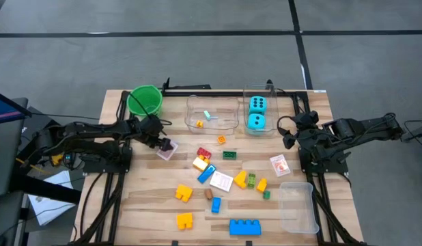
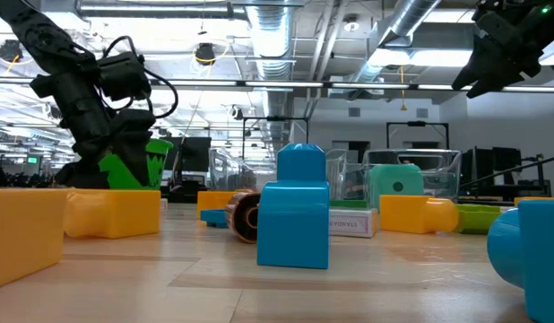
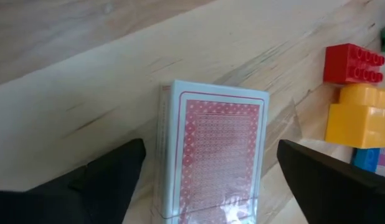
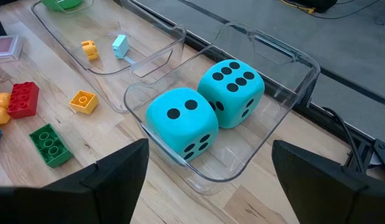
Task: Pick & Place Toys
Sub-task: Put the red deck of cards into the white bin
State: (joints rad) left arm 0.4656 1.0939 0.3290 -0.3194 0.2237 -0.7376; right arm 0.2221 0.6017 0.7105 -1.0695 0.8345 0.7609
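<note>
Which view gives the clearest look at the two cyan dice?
The right wrist view: both cyan dice fill the middle, dots readable, sitting side by side in a clear tub. The high view shows them small from above. The low view shows only a cyan shape behind blocks. The left wrist view shows none.

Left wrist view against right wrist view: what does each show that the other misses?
Only the left wrist view shows the card deck up close, lying flat on the table between the open left gripper fingers. Of the two, only the right wrist view shows two cyan dice inside a clear tub, a second tub holding two small pieces, and the open right gripper. Both show the red block beside a yellow block.
</note>
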